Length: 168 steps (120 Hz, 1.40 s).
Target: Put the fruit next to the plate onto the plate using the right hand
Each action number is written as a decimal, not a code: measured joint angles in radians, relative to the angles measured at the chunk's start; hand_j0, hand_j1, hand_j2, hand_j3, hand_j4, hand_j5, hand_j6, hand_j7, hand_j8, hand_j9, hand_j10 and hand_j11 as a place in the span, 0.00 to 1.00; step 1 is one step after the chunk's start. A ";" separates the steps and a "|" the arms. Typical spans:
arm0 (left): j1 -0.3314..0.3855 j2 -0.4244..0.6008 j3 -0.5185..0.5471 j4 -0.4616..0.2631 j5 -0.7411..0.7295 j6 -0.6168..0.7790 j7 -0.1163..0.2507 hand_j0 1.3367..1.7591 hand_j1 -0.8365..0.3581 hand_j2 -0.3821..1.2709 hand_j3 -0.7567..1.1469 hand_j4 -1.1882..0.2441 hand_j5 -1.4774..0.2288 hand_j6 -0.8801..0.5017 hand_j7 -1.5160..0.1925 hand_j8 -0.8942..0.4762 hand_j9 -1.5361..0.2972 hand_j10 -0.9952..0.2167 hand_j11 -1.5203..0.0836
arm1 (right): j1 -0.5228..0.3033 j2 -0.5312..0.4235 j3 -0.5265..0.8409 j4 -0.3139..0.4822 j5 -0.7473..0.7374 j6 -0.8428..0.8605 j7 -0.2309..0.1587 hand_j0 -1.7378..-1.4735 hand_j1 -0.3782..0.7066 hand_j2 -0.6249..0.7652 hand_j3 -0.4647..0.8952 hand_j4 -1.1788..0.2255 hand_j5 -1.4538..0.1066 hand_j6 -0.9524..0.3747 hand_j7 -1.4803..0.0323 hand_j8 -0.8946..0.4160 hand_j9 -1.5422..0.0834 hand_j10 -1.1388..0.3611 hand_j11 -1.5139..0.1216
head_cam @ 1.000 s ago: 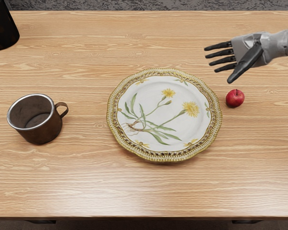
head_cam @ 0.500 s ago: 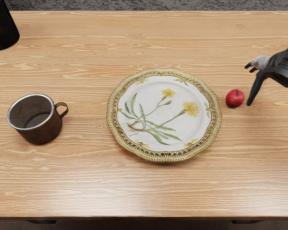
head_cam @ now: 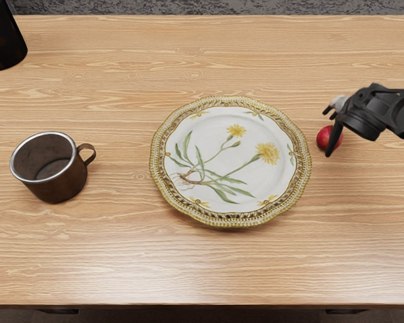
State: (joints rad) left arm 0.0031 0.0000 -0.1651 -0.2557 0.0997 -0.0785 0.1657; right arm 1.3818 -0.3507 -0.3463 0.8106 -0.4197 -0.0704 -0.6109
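The wooden table (head_cam: 188, 269) carries a floral plate (head_cam: 157, 161) at centre, with a metal mug (head_cam: 48, 166) at its 9 o'clock. At the plate's 3 o'clock, just off the rim, the right hand (head_cam: 365, 112) partly covers the red apple (head_cam: 322, 136). I cannot tell whether it grips the apple; the fruit is round, with no long axis and its stem hidden.

A rendered dining setting, home-like.
A wood-grain table (head_cam: 202, 60) carries a flower-painted plate (head_cam: 163, 183) and a metal mug (head_cam: 48, 168); the grey strip beyond its far edge may be carpeted floor (head_cam: 188, 6).
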 joint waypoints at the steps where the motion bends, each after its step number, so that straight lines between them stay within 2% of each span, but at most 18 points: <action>1: 0.000 0.000 0.000 0.000 0.000 0.000 0.000 0.76 0.98 0.23 0.40 0.82 0.86 0.63 0.88 0.65 0.83 0.81 0.94 | -0.002 0.001 0.000 -0.002 0.000 0.000 0.000 0.30 0.24 0.42 0.34 0.70 0.77 0.57 0.81 0.53 0.80 0.63 0.77; 22: 0.000 0.000 0.000 0.000 0.000 0.000 0.000 0.76 0.98 0.23 0.40 0.82 0.86 0.63 0.88 0.65 0.83 0.81 0.94 | -0.016 0.015 -0.001 -0.017 -0.002 -0.010 0.000 0.30 0.26 0.42 0.34 0.69 0.76 0.56 0.80 0.52 0.78 0.62 0.76; 44: 0.000 0.000 0.000 0.000 0.000 0.000 0.000 0.76 0.98 0.23 0.40 0.82 0.86 0.63 0.88 0.65 0.83 0.81 0.94 | -0.019 0.021 -0.005 -0.010 -0.014 -0.106 0.000 0.30 0.27 0.42 0.34 0.68 0.75 0.55 0.79 0.52 0.78 0.61 0.75; 72: 0.000 0.000 0.000 0.000 0.000 0.000 0.000 0.76 0.98 0.23 0.40 0.82 0.86 0.63 0.88 0.65 0.83 0.81 0.94 | -0.016 -0.009 -0.006 0.087 -0.017 -0.161 0.000 0.30 0.27 0.42 0.34 0.68 0.75 0.55 0.79 0.51 0.77 0.61 0.75; 110: 0.000 0.000 0.000 0.000 0.000 0.000 0.000 0.76 0.98 0.23 0.40 0.82 0.86 0.63 0.88 0.65 0.83 0.81 0.94 | -0.033 -0.008 -0.018 0.108 -0.028 -0.217 0.000 0.30 0.27 0.42 0.34 0.68 0.75 0.55 0.79 0.51 0.77 0.61 0.75; 142: 0.000 0.000 0.000 0.000 0.000 0.000 0.000 0.76 0.98 0.23 0.40 0.82 0.86 0.63 0.88 0.65 0.83 0.81 0.94 | -0.049 -0.014 -0.019 0.106 -0.029 -0.220 0.000 0.30 0.38 0.40 0.34 0.61 0.67 0.47 0.70 0.44 0.69 0.55 0.67; 168: 0.000 0.000 0.000 0.000 0.000 0.000 0.000 0.76 0.98 0.23 0.40 0.82 0.86 0.63 0.88 0.65 0.83 0.81 0.94 | -0.047 -0.015 -0.018 0.105 -0.029 -0.220 0.000 0.30 0.43 0.40 0.34 0.58 0.63 0.44 0.67 0.40 0.66 0.52 0.64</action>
State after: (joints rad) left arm 0.0031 0.0000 -0.1648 -0.2556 0.0998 -0.0787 0.1657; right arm 1.3352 -0.3652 -0.3644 0.9154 -0.4492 -0.2900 -0.6109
